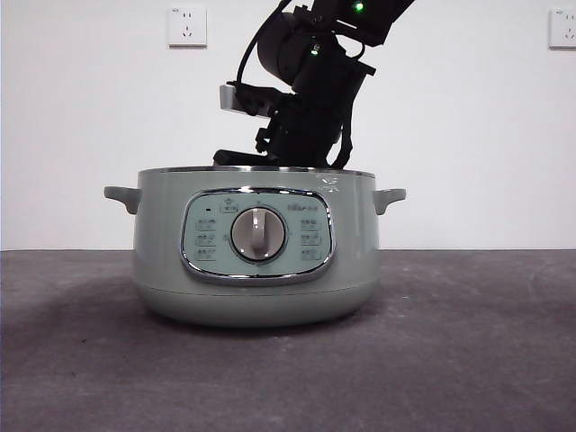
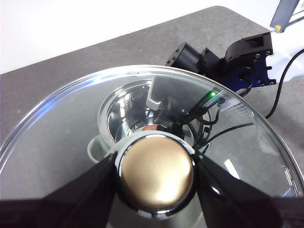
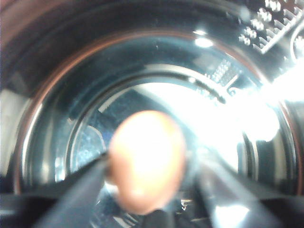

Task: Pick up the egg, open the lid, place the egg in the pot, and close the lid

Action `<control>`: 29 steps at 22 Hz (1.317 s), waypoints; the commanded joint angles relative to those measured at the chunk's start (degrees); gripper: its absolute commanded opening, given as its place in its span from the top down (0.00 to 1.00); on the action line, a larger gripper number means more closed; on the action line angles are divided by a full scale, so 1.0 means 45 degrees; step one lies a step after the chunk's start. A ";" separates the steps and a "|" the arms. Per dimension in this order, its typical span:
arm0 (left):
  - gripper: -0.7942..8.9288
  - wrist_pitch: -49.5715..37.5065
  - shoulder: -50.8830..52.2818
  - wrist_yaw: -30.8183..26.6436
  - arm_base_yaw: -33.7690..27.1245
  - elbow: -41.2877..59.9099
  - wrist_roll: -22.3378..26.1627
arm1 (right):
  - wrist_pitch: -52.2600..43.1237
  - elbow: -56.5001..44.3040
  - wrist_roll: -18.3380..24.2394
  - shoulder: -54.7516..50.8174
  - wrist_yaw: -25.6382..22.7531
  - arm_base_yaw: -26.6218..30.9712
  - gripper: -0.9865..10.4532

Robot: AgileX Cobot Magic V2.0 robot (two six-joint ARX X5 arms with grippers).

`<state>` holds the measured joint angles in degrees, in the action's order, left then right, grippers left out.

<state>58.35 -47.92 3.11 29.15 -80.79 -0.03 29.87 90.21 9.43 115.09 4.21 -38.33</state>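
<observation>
Two grippers busy – left [image 2: 156, 173] clamps lid [image 2: 71, 137] knob, right [image 3: 147, 164] releases egg [image 3: 145, 159] inside pot [image 1: 256, 247]

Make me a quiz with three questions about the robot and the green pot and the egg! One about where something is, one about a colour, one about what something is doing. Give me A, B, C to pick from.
1. Where is the egg?
A. On the table beside the pot
B. Between the right gripper's jaws, inside the pot
C. On top of the lid

2. What colour is the pot?
A. Pale green
B. Bright red
C. Black

3. What is the left gripper doing?
A. Hanging open with nothing in it
B. Turning the dial
C. Holding the lid by its knob

Answers:
1 B: the right wrist view shows the egg between the right gripper's jaws, with the pot's shiny inner wall all around it.
2 A: the front view shows its pale green body.
3 C: the left wrist view shows its jaws on either side of the knob, with the lid held off the pot.
</observation>
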 commanded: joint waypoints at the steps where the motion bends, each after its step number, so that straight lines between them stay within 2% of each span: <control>1: 0.93 -0.0588 0.0005 -0.0010 0.0005 -0.0083 -0.0034 | -0.0155 -0.0029 -0.0306 -0.1083 -0.0223 0.0015 0.45; 3: 0.93 -0.0748 -0.0340 -0.0005 0.0005 -0.0083 -0.0024 | 0.0165 -0.0029 -0.0525 -0.2628 -0.1141 0.0107 0.45; 6: 0.93 -0.1161 -0.1321 0.0102 0.0010 -0.0083 0.0024 | 0.1501 -0.0029 -0.0656 -0.5765 -0.3293 0.0423 0.45; 7: 0.93 -0.1433 -0.1734 0.0301 0.0015 -0.0083 0.0034 | 0.1821 -0.0029 -0.0665 -0.6810 -0.3653 0.0622 0.45; 8: 0.93 -0.1860 -0.2254 0.0709 0.0029 -0.0083 0.0044 | 0.2147 -0.0029 -0.0797 -0.7995 -0.3662 0.0855 0.45; 10: 0.93 -0.2579 -0.3099 0.0758 0.0034 -0.0083 0.0058 | 0.2599 -0.0029 -0.0797 -0.9602 -0.3662 0.1112 0.45; 15: 0.93 -0.3832 -0.5003 0.0801 0.0117 -0.0083 0.0078 | 0.3827 -0.0029 -0.0806 -1.2148 -0.3643 0.1277 0.45; 22: 0.93 -0.5440 -0.6819 0.1054 0.0199 -0.0083 0.0355 | 0.5231 -0.0029 -0.1180 -1.3901 -0.3585 0.1263 0.45; 29: 0.93 -0.6737 -0.8155 0.1015 0.0374 -0.0083 0.0393 | 0.6445 -0.0029 -0.1418 -1.4634 -0.3599 0.1263 0.45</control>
<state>31.03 -84.82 7.27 30.72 -80.79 1.06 58.89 90.30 3.95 49.21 -12.01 -32.64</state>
